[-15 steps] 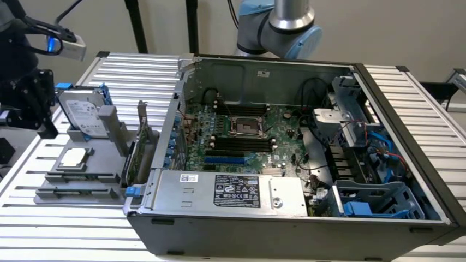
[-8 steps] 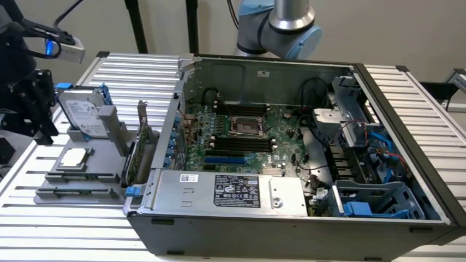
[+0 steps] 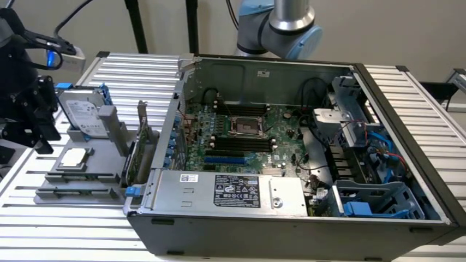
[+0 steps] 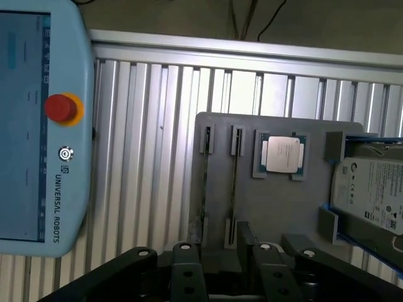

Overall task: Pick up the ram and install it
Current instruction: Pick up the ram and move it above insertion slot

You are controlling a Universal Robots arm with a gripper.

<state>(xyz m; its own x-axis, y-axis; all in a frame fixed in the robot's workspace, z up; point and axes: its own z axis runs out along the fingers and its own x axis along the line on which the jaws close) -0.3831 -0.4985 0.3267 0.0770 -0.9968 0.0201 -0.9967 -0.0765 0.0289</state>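
The slatted bench [image 3: 407, 93] carries every item. The open computer case [image 3: 291, 229] lies on it just beside the tray [image 3: 73, 188], on the exterior view's right of the tray. The arm [image 3: 291, 22] rises behind the case, well apart from the tray. A teach pendant [image 4: 38, 126] with a red stop button lies on the bench near the tray, on the side away from the hard drive.

The grey tray holds the parts:
- Hard drive [image 3: 82, 112]: at the tray's far end, in a blue-edged cradle.
- Expansion card [image 3: 138, 158]: upright along the tray edge nearest the case.
- Processor [image 3: 75, 157]: flat in a square pocket near the tray's middle, between the hard drive and the slotted holders.
- Ram [image 4: 234, 189]: on edge in the tray's slotted holders, just beside the processor, not yet lifted.

The tool [image 4: 223, 277] hangs over the tray, nearest the ram holders. Its fingers are spread and grasp nothing.
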